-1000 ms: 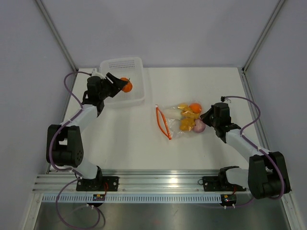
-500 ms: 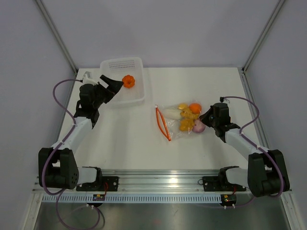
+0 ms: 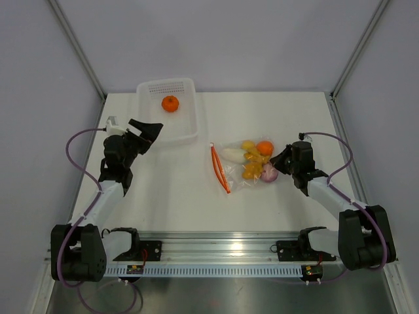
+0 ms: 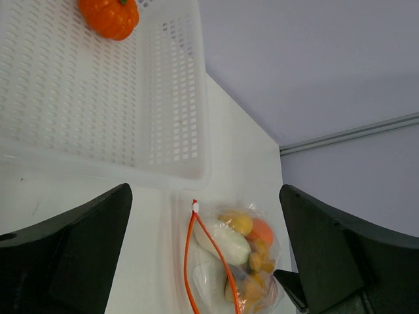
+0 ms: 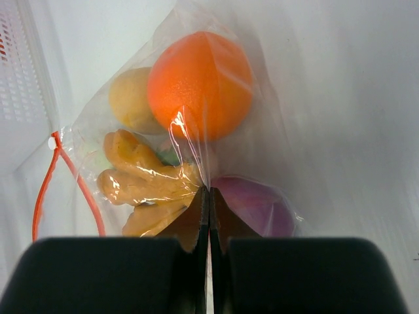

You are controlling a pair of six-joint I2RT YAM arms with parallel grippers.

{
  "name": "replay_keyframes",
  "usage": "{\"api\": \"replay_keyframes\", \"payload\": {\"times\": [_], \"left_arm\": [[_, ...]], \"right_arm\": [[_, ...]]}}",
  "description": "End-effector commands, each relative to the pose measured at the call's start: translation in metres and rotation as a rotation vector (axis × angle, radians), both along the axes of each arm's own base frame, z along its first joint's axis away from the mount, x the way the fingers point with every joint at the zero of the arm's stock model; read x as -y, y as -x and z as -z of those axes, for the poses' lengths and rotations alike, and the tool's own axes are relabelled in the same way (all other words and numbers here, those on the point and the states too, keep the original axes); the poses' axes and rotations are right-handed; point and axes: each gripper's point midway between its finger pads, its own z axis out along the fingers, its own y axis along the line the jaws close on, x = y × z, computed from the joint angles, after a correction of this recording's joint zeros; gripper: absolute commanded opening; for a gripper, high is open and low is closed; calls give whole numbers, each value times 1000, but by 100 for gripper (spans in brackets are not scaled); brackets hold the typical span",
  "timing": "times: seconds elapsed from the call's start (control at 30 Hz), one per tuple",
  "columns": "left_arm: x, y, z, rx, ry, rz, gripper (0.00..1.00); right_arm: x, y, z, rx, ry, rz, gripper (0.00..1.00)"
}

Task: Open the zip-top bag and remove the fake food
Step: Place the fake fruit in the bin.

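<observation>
The clear zip-top bag [image 3: 247, 163] lies at mid-table, its red-orange zipper strip [image 3: 220, 168] gaping on the left side. Inside are an orange ball [image 5: 200, 82], yellow pieces [image 5: 144, 180], a white piece [image 4: 226, 245] and a purple piece [image 5: 255, 206]. My right gripper [image 3: 279, 159] is shut on the bag's film at its right end [image 5: 209, 193]. My left gripper [image 3: 146, 131] is open and empty, just in front of the white basket's near left corner. One orange fake fruit [image 3: 170, 103] lies in the basket and also shows in the left wrist view [image 4: 109, 14].
The white perforated basket [image 3: 190, 134] stands at the back left, its near rim [image 4: 131, 173] close ahead of my left fingers [image 4: 72, 255]. Grey walls enclose the table. The metal rail runs along the near edge.
My left gripper has let the orange fruit go into the basket, opened, and drawn back toward the near left. The fruit has settled at the basket's far side. The right gripper holds still.
</observation>
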Motion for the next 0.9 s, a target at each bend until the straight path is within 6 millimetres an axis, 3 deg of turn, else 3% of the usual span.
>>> {"api": "replay_keyframes", "payload": {"times": [0.0, 0.13, 0.17, 0.23, 0.27, 0.37, 0.57, 0.7, 0.87], "left_arm": [[13, 3, -33, 77, 15, 84, 91], [27, 17, -13, 0, 78, 141, 91], [28, 23, 0, -28, 83, 142, 91], [33, 31, 8, -27, 63, 155, 86], [35, 37, 25, -50, 36, 158, 85], [44, 47, 43, -68, 21, 162, 87], [103, 56, 62, -101, -47, 315, 88], [129, 60, 78, -137, -68, 396, 87], [140, 61, 90, -152, -93, 412, 72]], "right_arm": [[-4, -6, -13, 52, -27, -18, 0], [-2, -5, -15, 56, -20, -12, 0], [-1, -5, -17, 60, -18, -8, 0], [-1, -5, -17, 62, -13, -8, 0], [-1, -5, -17, 63, -12, -9, 0], [0, -6, -16, 52, -3, -8, 0], [1, -6, -14, 44, 10, -10, 0], [2, -6, -14, 48, 8, -6, 0], [0, -7, -14, 49, 3, -13, 0]]}}
